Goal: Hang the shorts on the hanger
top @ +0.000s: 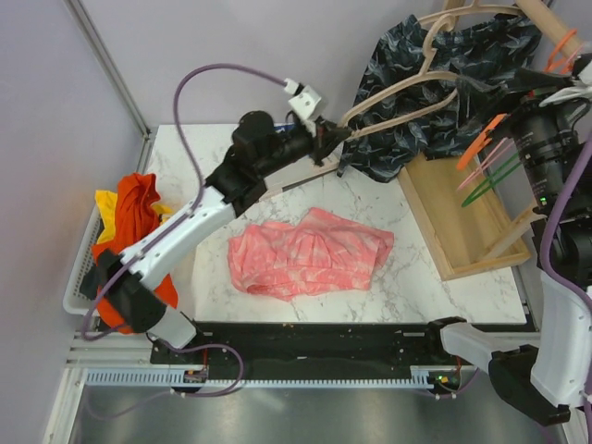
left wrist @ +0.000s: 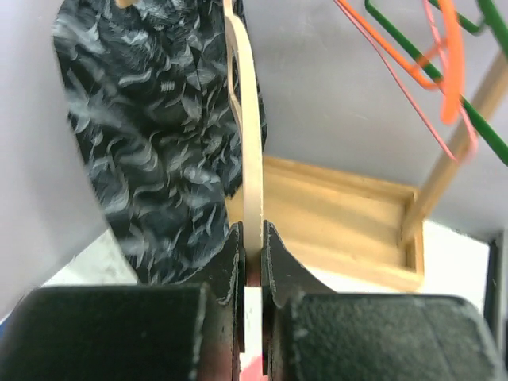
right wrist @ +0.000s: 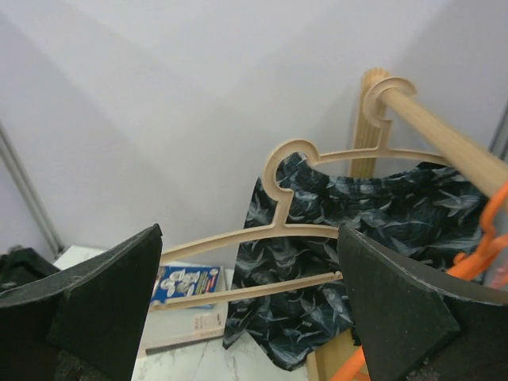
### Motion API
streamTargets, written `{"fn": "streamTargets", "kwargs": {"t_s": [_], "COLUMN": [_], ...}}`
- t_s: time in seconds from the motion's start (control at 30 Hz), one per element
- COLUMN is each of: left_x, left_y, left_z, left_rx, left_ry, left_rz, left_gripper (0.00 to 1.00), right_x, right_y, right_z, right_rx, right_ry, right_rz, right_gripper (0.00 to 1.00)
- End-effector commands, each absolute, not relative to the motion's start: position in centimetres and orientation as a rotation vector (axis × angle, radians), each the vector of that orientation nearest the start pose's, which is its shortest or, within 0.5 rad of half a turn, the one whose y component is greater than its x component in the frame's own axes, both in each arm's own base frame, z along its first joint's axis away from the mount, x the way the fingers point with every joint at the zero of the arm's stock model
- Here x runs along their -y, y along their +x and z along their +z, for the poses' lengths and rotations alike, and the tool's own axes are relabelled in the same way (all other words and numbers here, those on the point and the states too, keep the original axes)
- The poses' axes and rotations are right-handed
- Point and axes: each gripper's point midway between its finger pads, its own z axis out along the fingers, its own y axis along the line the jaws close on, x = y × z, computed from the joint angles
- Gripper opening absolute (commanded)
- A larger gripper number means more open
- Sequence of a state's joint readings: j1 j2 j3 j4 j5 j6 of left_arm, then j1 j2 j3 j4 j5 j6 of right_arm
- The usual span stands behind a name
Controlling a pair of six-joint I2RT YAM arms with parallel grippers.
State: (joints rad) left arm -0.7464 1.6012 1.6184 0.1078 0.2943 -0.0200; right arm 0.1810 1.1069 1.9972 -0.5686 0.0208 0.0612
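"So why is the left gripper (left wrist: 252,238) stretched out to the far edge of the bench?"

"It is clamped on one end of the beige hanger (left wrist: 252,159). The wrist view shows both fingers (left wrist: 230,270) pressed flat against the thin strip. The hook sits on nothing, so I judge the arm is holding the hanger out in the air, off the rail (right wrist: 444,136) at the far right corner, ready to be dressed."

"And the right gripper (right wrist: 248,238)?"

"Raised by the right edge, its jaws spread wide with nothing between them, facing the hanger's hook. It looks free to fetch the garment."

"Where are the shorts (top: 310,252)?"

"In the middle of the marble bench (top: 425,277), a little toward the near edge, well apart from both grippers and the hanger. Nothing touches them."

"How do they look?"

"Salmon pink with a faint white mottle, spread wide but rumpled, with folds running across. I cannot pick out the waistband or drawstring from above, so finding an opening may take care. The navy patterned shorts (top: 398,153) behind the hanger are a different garment."
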Motion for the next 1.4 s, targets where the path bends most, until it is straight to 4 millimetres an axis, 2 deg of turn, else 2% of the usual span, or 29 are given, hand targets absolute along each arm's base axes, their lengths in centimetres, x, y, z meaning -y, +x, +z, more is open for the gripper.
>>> {"fn": "streamTargets", "kwargs": {"t_s": [0.0, 0.03, 0.07, 0.1, 0.13, 0.17, 0.2, 0.27, 0.3, 0.37, 0.43, 0.47, 0.53, 0.57, 0.6, 0.63, 0.67, 0.73, 0.77, 0.83, 0.93, 0.97, 1.03, 1.2, 1.37], "left_x": [32.1, 30.9, 29.1, 27.3, 26.1, 24.8, 23.2, 22.5, 21.3, 20.2, 19.3, 18.5, 17.2, 16.5, 16.3, 16.2, 16.0, 15.8, 16.1, 16.5, 17.6, 18.0, 18.4, 18.7, 19.2], "left_y": [29.1, 28.8, 26.9, 27.2, 26.4, 24.7, 24.4, 21.8, 20.5, 18.5, 18.5, 19.7, 20.7, 21.6, 21.8, 21.8, 22.2, 22.0, 21.8, 21.2, 19.5, 18.7, 17.7, 16.2, 14.8], "left_z": [47.4, 46.8, 46.7, 45.4, 45.0, 44.1, 43.5, 41.0, 41.4, 40.3, 39.5, 38.9, 38.8, 37.9, 37.5, 37.3, 36.8, 36.9, 36.2, 36.2, 35.9, 35.8, 35.4, 34.5, 32.8], "left_rx": [-1.168, -1.201, -1.196, -1.247, -1.253, -1.265, -1.269, -1.283, -1.266, -1.265, -1.303, -1.346, -1.395, -1.434, -1.441, -1.434, -1.438, -1.403, -1.401, -1.383, -1.365, -1.349, -1.342, -1.29, -1.276], "left_ry": [0.793, 0.779, 0.786, 0.786, 0.794, 0.797, 0.811, 0.945, 0.937, 0.963, 0.921, 0.846, 0.723, 0.671, 0.663, 0.665, 0.654, 0.664, 0.689, 0.714, 0.79, 0.834, 0.883, 0.979, 1.081], "left_rz": [-0.785, -0.791, -0.808, -0.791, -0.79, -0.819, -0.823, -0.884, -0.863, -0.848, -0.812, -0.75, -0.693, -0.651, -0.637, -0.627, -0.607, -0.583, -0.597, -0.624, -0.712, -0.746, -0.781, -0.791, -0.842], "left_gripper": [0.02, 0.02, 0.02, 0.02, 0.02, 0.02, 0.02, 0.02, 0.02, 0.02, 0.02, 0.02, 0.02, 0.02, 0.02, 0.02, 0.02, 0.02, 0.02, 0.02, 0.02, 0.02, 0.02, 0.02, 0.02], "right_x": [-8.0, -9.3, -9.9, -10.4, -11.5, -12.0, -12.5, -14.3, -14.9, -15.6, -15.7, -15.8, -16.0, -16.1, -16.0, -16.3, -16.5, -17.0, -17.4, -18.8, -21.3, -21.5, -22.1, -21.4, -20.1], "right_y": [27.3, 27.2, 27.6, 27.8, 27.5, 28.2, 28.2, 27.7, 27.9, 27.9, 28.0, 28.2, 28.3, 28.4, 28.8, 28.3, 28.7, 28.9, 29.0, 29.3, 28.2, 28.2, 28.0, 28.3, 26.6], "right_z": [59.3, 58.5, 57.3, 56.5, 55.7, 54.4, 53.7, 51.9, 50.3, 48.7, 48.3, 48.1, 48.1, 47.8, 47.8, 47.9, 46.6, 45.8, 45.3, 45.0, 45.6, 45.6, 44.7, 41.1, 37.8], "right_rx": [-1.319, -1.331, -1.35, -1.358, -1.371, -1.403, -1.414, -1.429, -1.438, -1.438, -1.435, -1.445, -1.483, -1.507, -1.52, -1.553, -1.597, -1.632, -1.651, -1.647, -1.52, -1.434, -1.374, -1.331, -1.384], "right_ry": [-0.228, -0.306, -0.355, -0.41, -0.47, -0.49, -0.527, -0.655, -0.714, -0.767, -0.777, -0.768, -0.704, -0.666, -0.61, -0.532, -0.486, -0.417, -0.401, -0.441, -0.717, -0.849, -0.954, -1.151, -1.219], "right_rz": [0.294, 0.333, 0.341, 0.342, 0.384, 0.405, 0.427, 0.507, 0.518, 0.556, 0.559, 0.566, 0.621, 0.655, 0.668, 0.743, 0.776, 0.811, 0.819, 0.807, 0.758, 0.674, 0.644, 0.485, 0.446], "right_gripper": [0.98, 0.98, 0.98, 0.98, 0.98, 0.98, 0.98, 0.98, 0.98, 0.98, 0.98, 0.98, 0.98, 0.98, 0.98, 0.98, 0.96, 0.95, 0.95, 0.95, 0.97, 0.98, 0.98, 0.98, 0.98]}}
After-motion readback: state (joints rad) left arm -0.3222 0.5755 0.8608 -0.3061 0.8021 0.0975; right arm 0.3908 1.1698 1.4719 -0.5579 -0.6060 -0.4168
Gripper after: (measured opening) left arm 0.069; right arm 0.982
